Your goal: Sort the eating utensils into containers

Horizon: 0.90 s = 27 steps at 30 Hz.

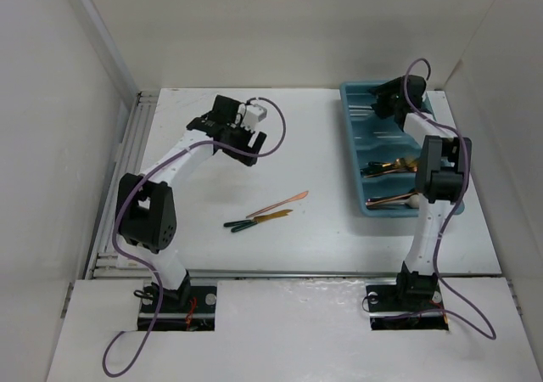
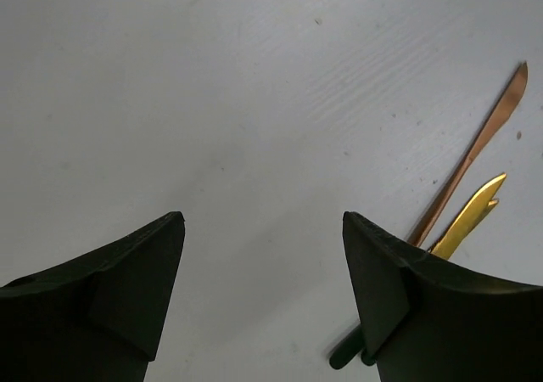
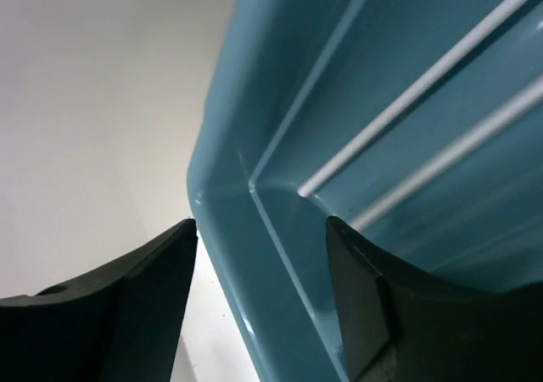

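Observation:
Three utensils lie mid-table: a long copper one [image 1: 280,203], a gold knife [image 1: 273,217] with a dark handle, and another dark-handled piece [image 1: 238,223]. My left gripper [image 1: 244,151] is open and empty above bare table, behind and left of them. In the left wrist view [image 2: 263,221] the copper one [image 2: 473,154] and the gold knife [image 2: 472,216] show past the right finger. The teal tray [image 1: 351,148] at the right holds several copper utensils [image 1: 389,171]. My right gripper [image 1: 387,103] is open and empty over the tray's far end, its jaws [image 3: 261,229] either side of a corner rim [image 3: 222,221].
White walls close in the table on the left, back and right. A metal rail [image 1: 127,157] runs along the table's left edge. Purple cables loop off both arms. The tray [image 3: 407,51] fills most of the right wrist view.

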{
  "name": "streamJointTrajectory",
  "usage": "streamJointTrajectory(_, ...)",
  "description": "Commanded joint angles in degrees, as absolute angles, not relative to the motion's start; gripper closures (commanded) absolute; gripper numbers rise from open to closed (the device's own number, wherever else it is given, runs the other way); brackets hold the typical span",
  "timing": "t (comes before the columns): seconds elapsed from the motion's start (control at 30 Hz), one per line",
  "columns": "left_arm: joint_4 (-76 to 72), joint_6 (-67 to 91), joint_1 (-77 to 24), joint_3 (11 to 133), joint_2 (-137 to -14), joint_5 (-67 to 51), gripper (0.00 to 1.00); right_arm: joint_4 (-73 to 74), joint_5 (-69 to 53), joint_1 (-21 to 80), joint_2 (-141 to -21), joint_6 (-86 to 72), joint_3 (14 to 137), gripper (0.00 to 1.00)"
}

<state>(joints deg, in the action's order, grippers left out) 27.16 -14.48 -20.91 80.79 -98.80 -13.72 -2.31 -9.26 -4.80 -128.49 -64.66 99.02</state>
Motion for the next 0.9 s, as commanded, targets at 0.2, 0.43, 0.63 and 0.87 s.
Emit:
streamJointTrajectory(0.2, 34.7, -32.6, -26.8, 73.9, -97.7, -20.5, 0.42, -4.9, -13.4, -4.9, -119.7, -45.7, 104.6, 0.30)
streamJointTrajectory(0.43, 30.6, -31.9, -32.2, 69.2, -98.8, -19.2, 0.49, 4.9, -8.4, 2.6, -105.9, -19.4, 99.4, 0.29)
streamJointTrajectory(0.63, 28.7, -32.4, -36.6, 69.2, -101.5, -19.1, 0.54, 7.7, -6.5, 5.4, -97.7, -13.1, 88.7, 0.29)
streamJointTrajectory(0.87, 24.6, -27.4, -39.2, 72.0, -108.0, -12.4, 0.60, 12.3, -6.0, 6.0, -91.2, -8.8, 85.2, 0.29)
